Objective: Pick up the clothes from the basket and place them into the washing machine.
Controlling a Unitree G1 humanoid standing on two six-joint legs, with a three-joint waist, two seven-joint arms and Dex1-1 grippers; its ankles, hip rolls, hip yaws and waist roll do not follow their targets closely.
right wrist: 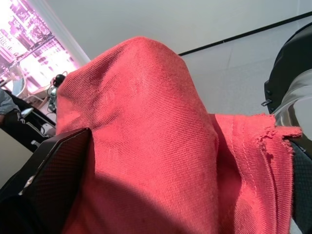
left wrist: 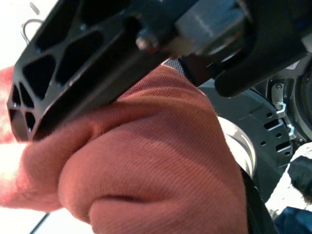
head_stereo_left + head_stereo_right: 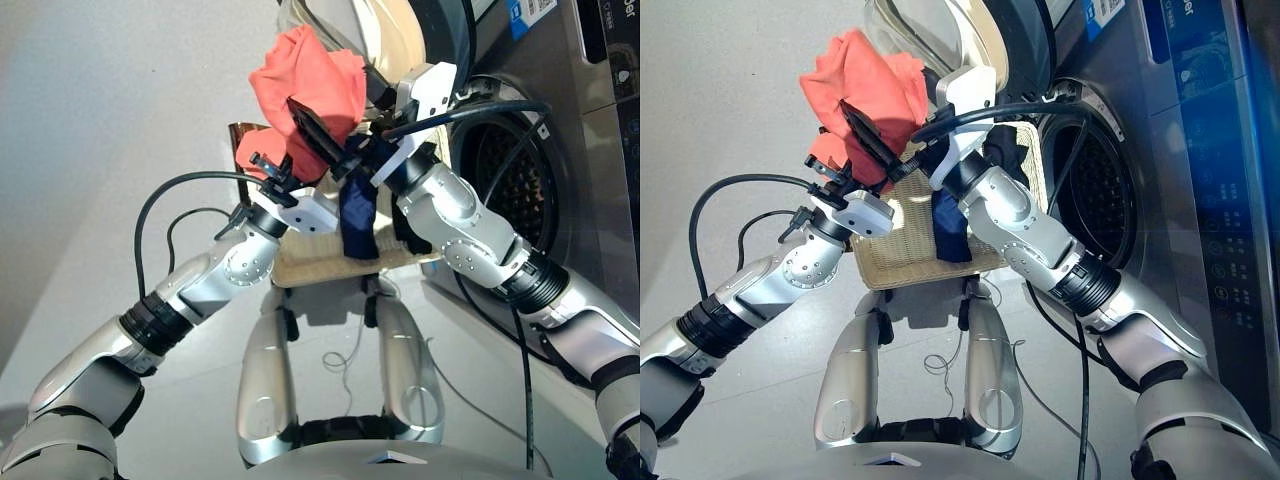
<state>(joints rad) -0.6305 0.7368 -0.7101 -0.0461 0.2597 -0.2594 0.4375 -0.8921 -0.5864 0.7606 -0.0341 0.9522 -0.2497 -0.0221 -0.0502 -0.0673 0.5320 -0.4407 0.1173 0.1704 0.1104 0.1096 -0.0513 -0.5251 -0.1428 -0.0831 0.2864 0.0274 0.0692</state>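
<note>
The coral red garment (image 3: 865, 95) was bunched high in the air above the basket (image 3: 895, 270), between both arms. The left gripper (image 3: 865, 135) had its fingers clenched on the lower folds, one black finger pressed flat across the cloth in the left wrist view. The right gripper (image 3: 345, 140) also met the garment from the other side, with cloth draped over its finger in the right wrist view, but its fingers were spread wide open around it.

The drum opening of the washing machine (image 3: 1105, 190) lay to the robot's right of the garment and lower, beyond the right forearm. The right arm was nearer the drum, so it looked the better carrier for the drop.

The cloth looked soft and ribbed, crumpled into a loose lump with no clear long axis. Below it, the navy blue garment (image 3: 950, 235) hung over the basket, and the black garment (image 3: 1008, 150) lay nearer the door (image 3: 940, 30).
</note>
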